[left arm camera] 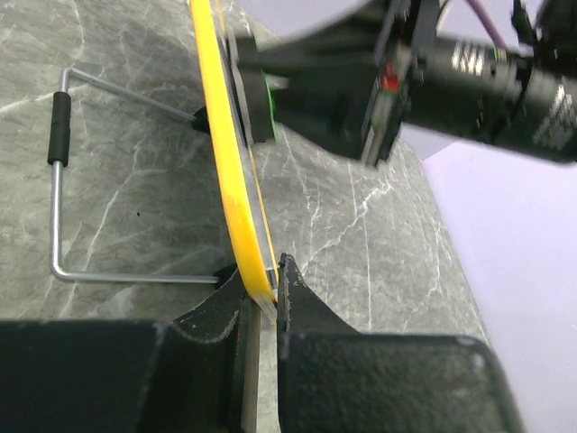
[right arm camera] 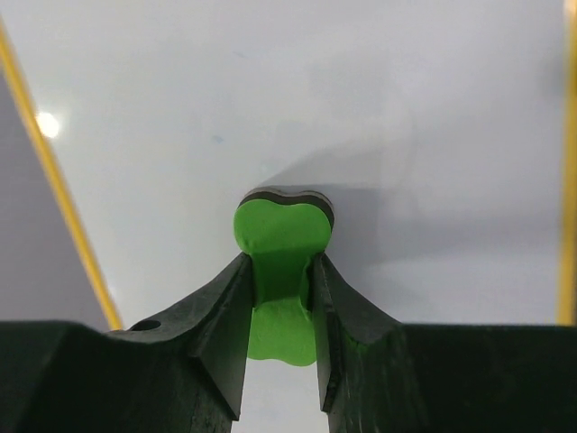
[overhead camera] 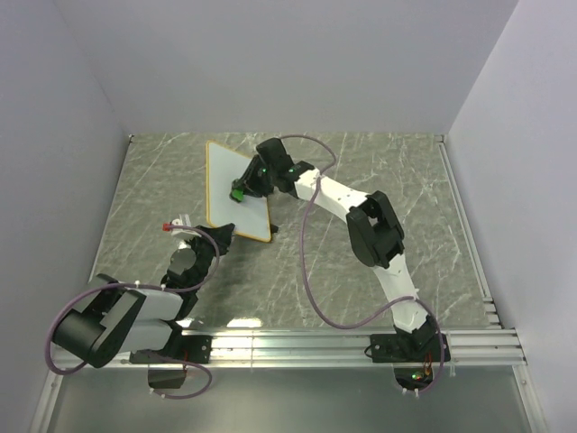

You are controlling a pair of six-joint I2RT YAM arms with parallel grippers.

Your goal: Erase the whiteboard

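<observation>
The whiteboard stands tilted on the table, white with a thin orange-yellow rim; its face looks blank. My left gripper is shut on the board's near lower corner; in the left wrist view the yellow rim runs edge-on into the gripper. My right gripper is shut on a small green eraser and presses its dark felt face against the board. In the right wrist view the eraser sits pinched in the gripper against the white surface.
The board's wire stand with a black foot sleeve rests on the marbled grey table behind it. A small red-tipped cable plug sits on my left wrist. Grey walls enclose the table; a metal rail runs along the near edge.
</observation>
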